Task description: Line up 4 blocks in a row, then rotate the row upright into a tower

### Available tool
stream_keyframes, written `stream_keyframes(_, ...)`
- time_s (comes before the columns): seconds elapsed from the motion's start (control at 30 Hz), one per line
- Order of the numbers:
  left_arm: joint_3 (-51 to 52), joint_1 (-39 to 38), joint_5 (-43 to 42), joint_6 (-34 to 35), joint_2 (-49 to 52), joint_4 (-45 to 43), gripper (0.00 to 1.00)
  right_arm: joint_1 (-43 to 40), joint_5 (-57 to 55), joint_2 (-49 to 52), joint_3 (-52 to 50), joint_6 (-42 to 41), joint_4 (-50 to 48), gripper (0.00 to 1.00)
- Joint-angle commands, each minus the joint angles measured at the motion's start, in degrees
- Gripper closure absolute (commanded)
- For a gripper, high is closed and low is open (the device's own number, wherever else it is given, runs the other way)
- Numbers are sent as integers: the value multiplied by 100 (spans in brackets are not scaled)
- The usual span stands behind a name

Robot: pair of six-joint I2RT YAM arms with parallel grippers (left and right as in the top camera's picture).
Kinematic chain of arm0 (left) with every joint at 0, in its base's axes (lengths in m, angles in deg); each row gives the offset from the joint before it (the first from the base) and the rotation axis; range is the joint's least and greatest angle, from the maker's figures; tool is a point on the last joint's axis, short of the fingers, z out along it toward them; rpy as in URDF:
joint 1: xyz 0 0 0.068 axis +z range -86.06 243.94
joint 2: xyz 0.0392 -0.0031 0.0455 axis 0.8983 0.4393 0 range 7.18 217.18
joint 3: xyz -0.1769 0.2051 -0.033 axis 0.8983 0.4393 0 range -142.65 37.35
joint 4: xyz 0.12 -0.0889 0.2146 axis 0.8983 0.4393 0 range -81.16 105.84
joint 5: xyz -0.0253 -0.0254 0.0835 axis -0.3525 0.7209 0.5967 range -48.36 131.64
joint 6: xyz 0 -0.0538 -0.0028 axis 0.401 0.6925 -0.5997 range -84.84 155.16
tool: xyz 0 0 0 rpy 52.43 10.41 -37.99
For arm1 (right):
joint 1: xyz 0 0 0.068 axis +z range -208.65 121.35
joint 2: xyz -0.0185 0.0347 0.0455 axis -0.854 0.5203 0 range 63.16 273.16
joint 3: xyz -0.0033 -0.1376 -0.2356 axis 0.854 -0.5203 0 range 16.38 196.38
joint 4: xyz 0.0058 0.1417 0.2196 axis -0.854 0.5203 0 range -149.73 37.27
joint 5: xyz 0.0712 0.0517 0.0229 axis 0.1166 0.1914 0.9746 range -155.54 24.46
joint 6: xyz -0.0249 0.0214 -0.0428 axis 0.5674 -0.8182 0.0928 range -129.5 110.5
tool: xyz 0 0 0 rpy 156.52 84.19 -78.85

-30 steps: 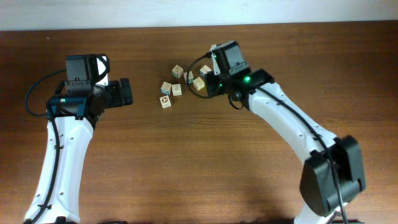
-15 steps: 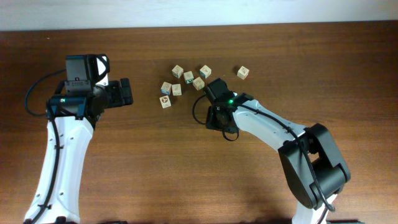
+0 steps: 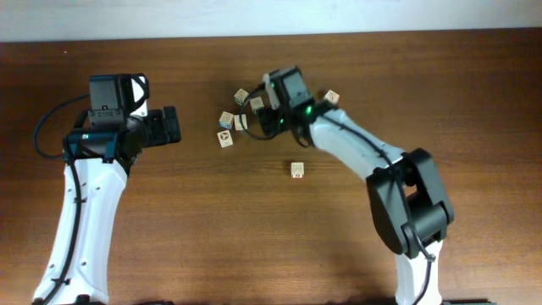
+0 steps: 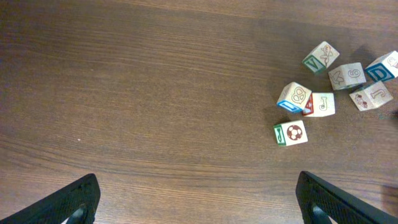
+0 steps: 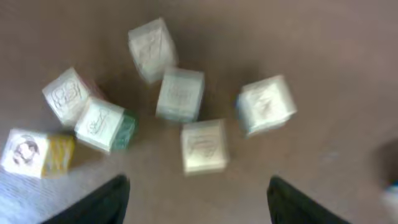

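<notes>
Right gripper (image 5: 198, 198) hovers over clustered blocks (image 5: 179, 93), fingers parted, seemingly empty, though the view is blurred. Left gripper (image 4: 199, 202) spread wide, holding nothing, well left of cluster. Lone block (image 3: 297, 170) sits apart, nearer the robot.

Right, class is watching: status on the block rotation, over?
Left jaws wide open, empty, off to the side. Right jaws apart, empty, above the block cluster. A lone block sits apart from it. Nothing obstructing.

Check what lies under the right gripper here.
In the right wrist view, seven blocks lie on the table below the right gripper. Its fingers are spread and empty. Overhead, the gripper hides part of that cluster.
</notes>
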Motion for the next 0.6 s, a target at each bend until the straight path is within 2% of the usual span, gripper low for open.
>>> stream_keyframes(0.0,-94,9,42,76,-24,-11,1,-188,79,-61,920,1086,487,28)
stream_keyframes(0.07,-94,9,42,76,-24,-11,1,-133,487,258,920,1421,859,29)
stream_keyframes(0.1,-94,9,42,76,-24,-13,1,-87,459,468,918,1416,861,37)
stream_keyframes(0.13,-94,9,42,76,-24,-11,1,-52,442,704,918,1392,769,41)
stream_keyframes(0.4,-94,9,42,76,-24,-13,1,-55,439,1381,898,1351,153,42)
stream_keyframes(0.47,-94,9,42,76,-24,-11,1,-59,435,1405,898,1309,90,54)
stream_keyframes(0.57,-94,9,42,76,-24,-11,1,-63,310,1405,911,990,17,64)
